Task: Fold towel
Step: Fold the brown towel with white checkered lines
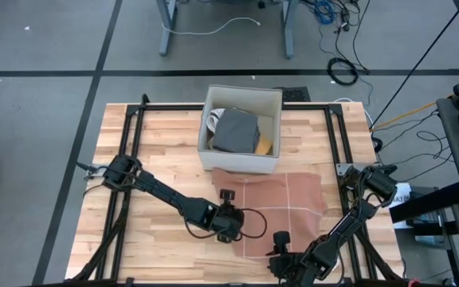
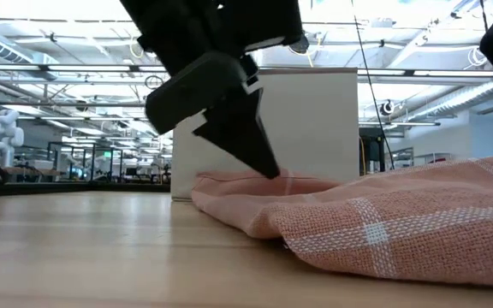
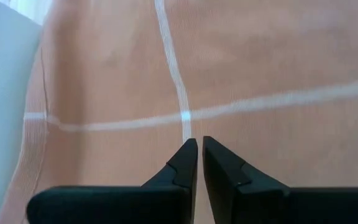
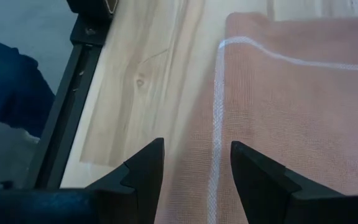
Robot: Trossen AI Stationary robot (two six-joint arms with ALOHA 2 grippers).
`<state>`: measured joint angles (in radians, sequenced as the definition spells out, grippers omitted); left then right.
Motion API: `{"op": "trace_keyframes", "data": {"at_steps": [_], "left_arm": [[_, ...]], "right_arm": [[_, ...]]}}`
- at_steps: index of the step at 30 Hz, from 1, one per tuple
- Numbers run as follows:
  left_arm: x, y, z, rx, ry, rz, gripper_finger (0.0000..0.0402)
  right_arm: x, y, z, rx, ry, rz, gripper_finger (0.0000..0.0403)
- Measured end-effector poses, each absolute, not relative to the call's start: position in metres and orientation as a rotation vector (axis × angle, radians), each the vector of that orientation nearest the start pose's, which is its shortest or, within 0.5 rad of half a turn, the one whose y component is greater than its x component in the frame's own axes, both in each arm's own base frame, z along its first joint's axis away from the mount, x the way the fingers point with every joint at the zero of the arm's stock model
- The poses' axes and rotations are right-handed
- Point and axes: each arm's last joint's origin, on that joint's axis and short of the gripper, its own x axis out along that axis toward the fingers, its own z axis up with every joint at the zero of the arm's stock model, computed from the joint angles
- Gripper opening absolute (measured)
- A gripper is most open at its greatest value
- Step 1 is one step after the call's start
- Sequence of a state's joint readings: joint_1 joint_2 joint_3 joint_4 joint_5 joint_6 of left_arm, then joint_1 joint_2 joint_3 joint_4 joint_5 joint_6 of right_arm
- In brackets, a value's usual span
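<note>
- The towel (image 1: 273, 209), pink with pale stripes, lies spread at the lower centre of the high view, its far edge touching the white box (image 1: 241, 127).
- The left gripper (image 1: 231, 229) is over the towel's left part, fingers nearly closed, probably to pinch the cloth.
- The right gripper (image 4: 191, 168) stands open above the towel's near edge, ready to take it.

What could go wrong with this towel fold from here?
The left gripper has its fingers nearly shut over the left part of the towel, near its left edge, so it may pinch a bunch and crease the fold. The towel's far edge lies against the white box, so a pull might snag there. The right gripper is open over the near edge and could miss it.
</note>
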<state>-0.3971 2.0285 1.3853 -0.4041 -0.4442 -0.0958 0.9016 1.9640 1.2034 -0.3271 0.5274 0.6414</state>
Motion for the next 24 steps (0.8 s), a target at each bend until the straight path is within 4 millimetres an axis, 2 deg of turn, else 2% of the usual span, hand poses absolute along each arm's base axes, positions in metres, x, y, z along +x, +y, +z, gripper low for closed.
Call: {"op": "trace_keyframes", "data": {"at_steps": [10, 14, 19, 24], "left_arm": [[0.398, -0.15, 0.167, 0.281, 0.836, 0.091, 0.0032], [0.398, -0.151, 0.167, 0.284, 0.834, 0.089, 0.0032], [0.402, -0.141, 0.167, 0.312, 0.841, 0.094, 0.0032], [0.402, -0.143, 0.167, 0.238, 0.826, 0.122, 0.0032]], "right_arm": [[0.249, 0.292, 0.14, -0.122, 0.869, 0.064, 0.0171], [0.249, 0.292, 0.14, -0.12, 0.867, 0.065, 0.0171], [0.249, 0.292, 0.14, -0.119, 0.867, 0.065, 0.0171], [0.248, 0.292, 0.14, -0.129, 0.868, 0.07, 0.0171]]}}
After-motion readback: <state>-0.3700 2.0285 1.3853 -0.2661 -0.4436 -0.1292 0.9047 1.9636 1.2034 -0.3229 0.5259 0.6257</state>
